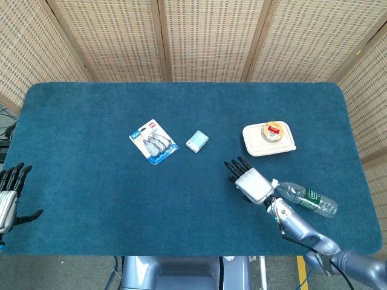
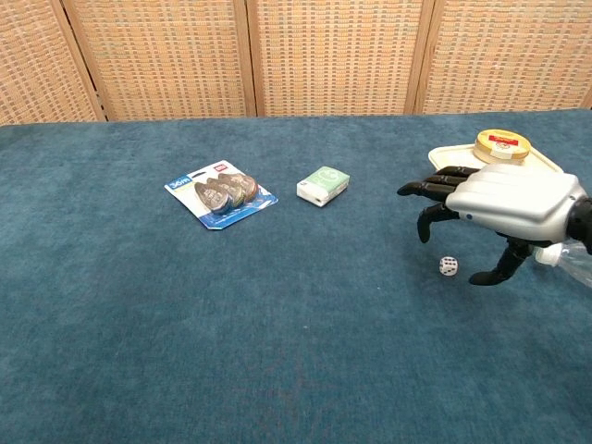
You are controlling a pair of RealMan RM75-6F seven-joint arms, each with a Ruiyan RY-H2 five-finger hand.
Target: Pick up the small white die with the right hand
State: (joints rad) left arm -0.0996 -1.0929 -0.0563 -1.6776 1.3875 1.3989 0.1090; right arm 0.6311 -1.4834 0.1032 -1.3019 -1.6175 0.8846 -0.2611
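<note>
The small white die (image 2: 449, 266) lies on the blue cloth, seen in the chest view just below my right hand (image 2: 499, 205). That hand hovers over it, palm down, fingers spread and holding nothing. In the head view my right hand (image 1: 249, 180) covers the die, so the die does not show there. My left hand (image 1: 7, 198) sits at the table's near left edge, fingers apart and empty.
A clear plastic bottle (image 1: 305, 197) lies just right of my right hand. A cream lidded box (image 1: 269, 139) with a round tin (image 1: 273, 130) on it stands behind. A blister pack (image 1: 153, 141) and a small pale green box (image 1: 197, 141) lie mid-table.
</note>
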